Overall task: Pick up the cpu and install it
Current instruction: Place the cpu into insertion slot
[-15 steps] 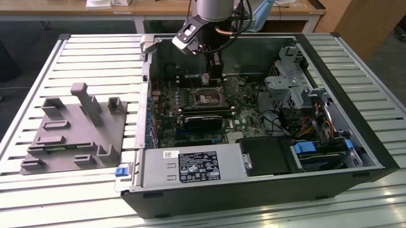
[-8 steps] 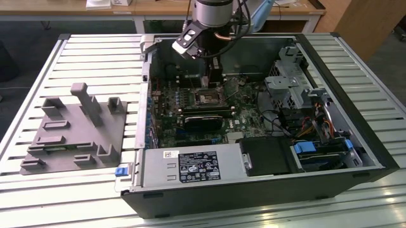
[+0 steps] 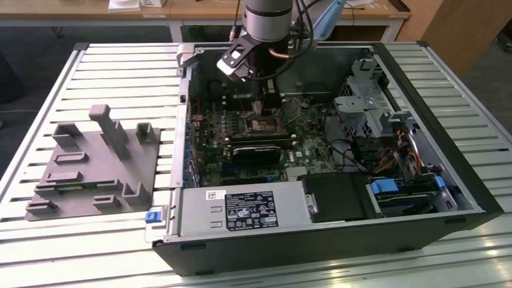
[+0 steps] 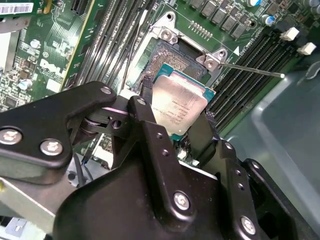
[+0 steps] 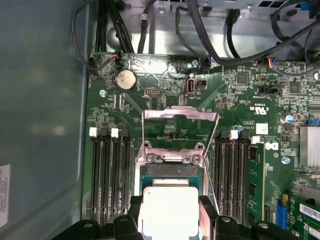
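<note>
The gripper is closed on the cpu, its two black fingers clamping opposite edges. It holds the chip right over the dark socket, whose metal frame stands swung up. All this is inside the open computer case on the slatted counter. A grey tray lies at the exterior view's left.

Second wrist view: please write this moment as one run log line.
cpu | gripped by end effector | over socket | socket frame raised
</note>
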`<state>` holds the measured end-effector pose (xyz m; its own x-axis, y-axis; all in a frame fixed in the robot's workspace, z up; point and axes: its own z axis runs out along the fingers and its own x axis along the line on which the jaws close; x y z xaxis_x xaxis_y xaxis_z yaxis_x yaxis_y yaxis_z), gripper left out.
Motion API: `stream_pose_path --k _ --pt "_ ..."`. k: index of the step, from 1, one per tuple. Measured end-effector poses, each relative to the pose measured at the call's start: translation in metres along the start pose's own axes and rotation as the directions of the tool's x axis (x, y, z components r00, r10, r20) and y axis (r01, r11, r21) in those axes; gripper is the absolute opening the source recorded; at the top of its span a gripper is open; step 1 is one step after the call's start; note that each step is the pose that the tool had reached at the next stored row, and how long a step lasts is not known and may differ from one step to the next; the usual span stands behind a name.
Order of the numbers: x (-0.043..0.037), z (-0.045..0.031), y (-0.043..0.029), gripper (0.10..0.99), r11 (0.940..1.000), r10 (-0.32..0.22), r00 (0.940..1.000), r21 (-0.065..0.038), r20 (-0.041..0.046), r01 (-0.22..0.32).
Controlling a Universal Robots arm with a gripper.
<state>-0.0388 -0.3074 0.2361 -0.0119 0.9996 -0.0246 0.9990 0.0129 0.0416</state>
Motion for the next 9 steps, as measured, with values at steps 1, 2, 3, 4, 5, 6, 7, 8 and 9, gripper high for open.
stream_pose_path --k 1,2,3,4,5,6,7,8,9 --pt "0.0000 0.0011 -0.0001 0.533 1.0000 0.000 1.0000 0.000 0.0000 0.000" --pt "0.0001 0.0023 -0.0002 0.533 1.0000 0.000 1.0000 0.000 0.0001 0.000" --pt "-0.0001 0.0034 -0.0002 0.533 1.0000 0.000 1.0000 0.000 0.0000 0.000" --pt "-0.0004 0.0045 -0.0003 0.533 1.0000 0.000 1.0000 0.000 0.0001 0.000" --pt "-0.0006 0.0057 -0.0003 0.533 1.0000 0.000 1.0000 0.000 0.0000 0.000" --pt "-0.0009 0.0067 -0.0004 0.533 1.0000 0.000 1.0000 0.000 0.0000 0.000" --pt "-0.0014 0.0077 -0.0004 0.533 1.0000 0.000 1.0000 0.000 0.0001 0.000" --pt "-0.0020 0.0087 -0.0004 0.533 1.0000 0.000 1.0000 0.000 0.0001 0.000" --pt "-0.0024 0.0097 -0.0005 0.533 1.0000 0.000 1.0000 0.000 0.0000 0.000"
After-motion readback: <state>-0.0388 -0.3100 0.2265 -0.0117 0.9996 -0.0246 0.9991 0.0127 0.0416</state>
